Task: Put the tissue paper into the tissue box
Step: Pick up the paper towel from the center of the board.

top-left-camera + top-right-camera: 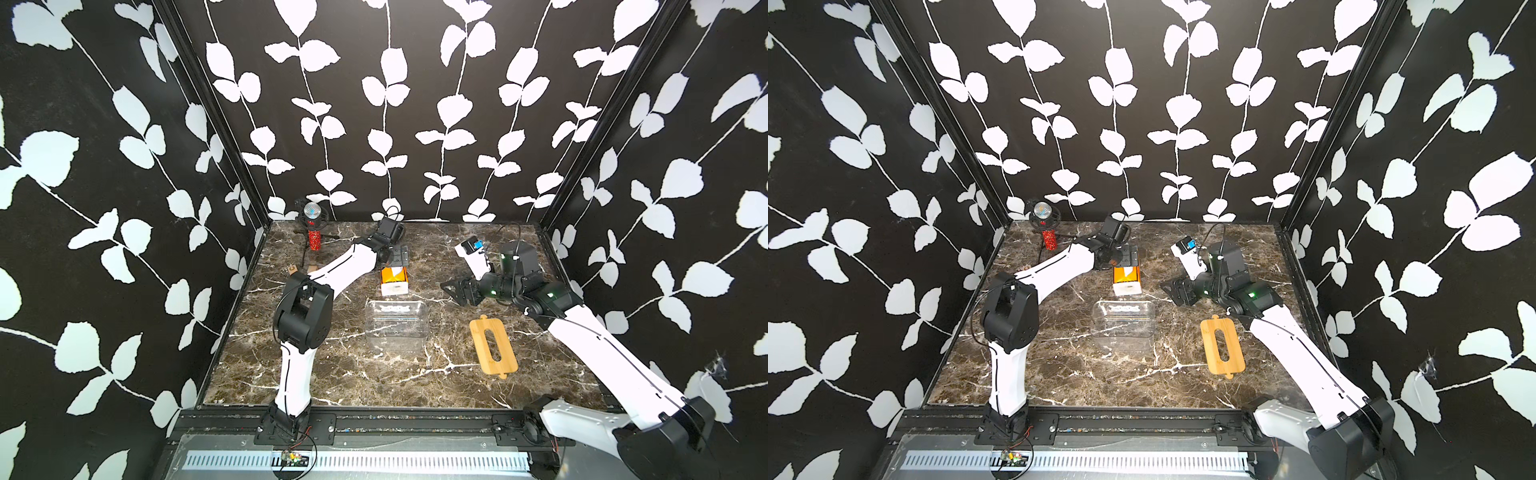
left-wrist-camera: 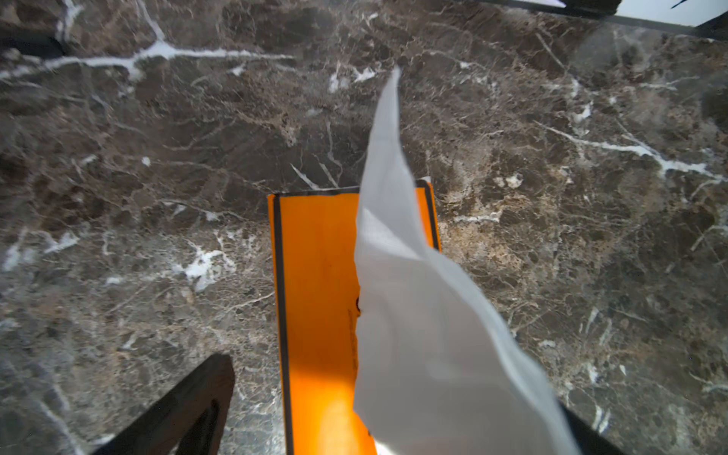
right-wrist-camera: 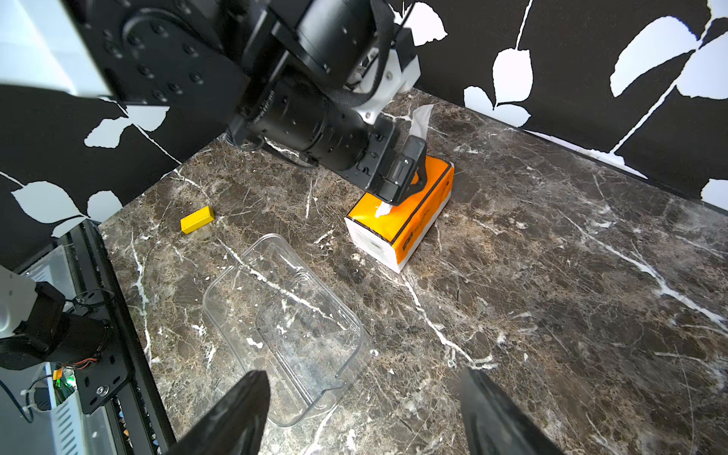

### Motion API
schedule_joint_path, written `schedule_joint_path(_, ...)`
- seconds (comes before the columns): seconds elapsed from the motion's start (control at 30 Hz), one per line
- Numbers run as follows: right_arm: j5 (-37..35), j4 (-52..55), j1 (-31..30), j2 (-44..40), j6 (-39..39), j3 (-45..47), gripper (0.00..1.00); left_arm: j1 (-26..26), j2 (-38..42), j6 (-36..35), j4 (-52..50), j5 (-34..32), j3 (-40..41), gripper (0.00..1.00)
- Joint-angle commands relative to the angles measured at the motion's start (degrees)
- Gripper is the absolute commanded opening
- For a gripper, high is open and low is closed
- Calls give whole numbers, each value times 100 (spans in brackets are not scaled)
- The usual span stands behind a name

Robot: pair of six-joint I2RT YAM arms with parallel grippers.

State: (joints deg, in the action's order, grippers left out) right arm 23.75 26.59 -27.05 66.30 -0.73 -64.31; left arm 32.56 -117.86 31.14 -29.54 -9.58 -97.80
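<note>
Tissue paper [image 1: 394, 282] lies under downward-pointing left tool [image 1: 397, 259], jaws spread.

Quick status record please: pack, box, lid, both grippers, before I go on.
tissue box: open, empty, on the table
tissue paper: on the table, apart from the box, sheet sticking up
lid: off, flat on the table beside the box
left gripper: open, straddling the tissue paper, no grip yet
right gripper: open, empty, near the box

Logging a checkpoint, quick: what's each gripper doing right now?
Left gripper: open over the orange tissue pack, not gripping it.
Right gripper: open, empty.
</note>
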Motion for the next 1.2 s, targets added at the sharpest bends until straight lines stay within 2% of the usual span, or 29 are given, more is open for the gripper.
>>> schedule_joint_path(0.0, 28, -75, 24, -42, -6, 79, 78, 5, -47, 263, 51, -7, -208, 99)
schedule_joint_path(0.73, 97, -162, 27, -8, 13, 269, 79, 18, -839, 679, 139, 352, -467, 98)
schedule_joint_path(0.83, 109, -163, 25, -8, 12, 292, 79, 14, -882, 662, 171, 416, -458, 92)
schedule_joint_path(0.93, 108, -164, 29, -3, 21, 297, 79, 16, -870, 631, 194, 449, -467, 76)
schedule_joint_path(1.17, 95, -113, 29, -38, 32, 297, 79, 10, -737, 395, 111, 564, -550, 68)
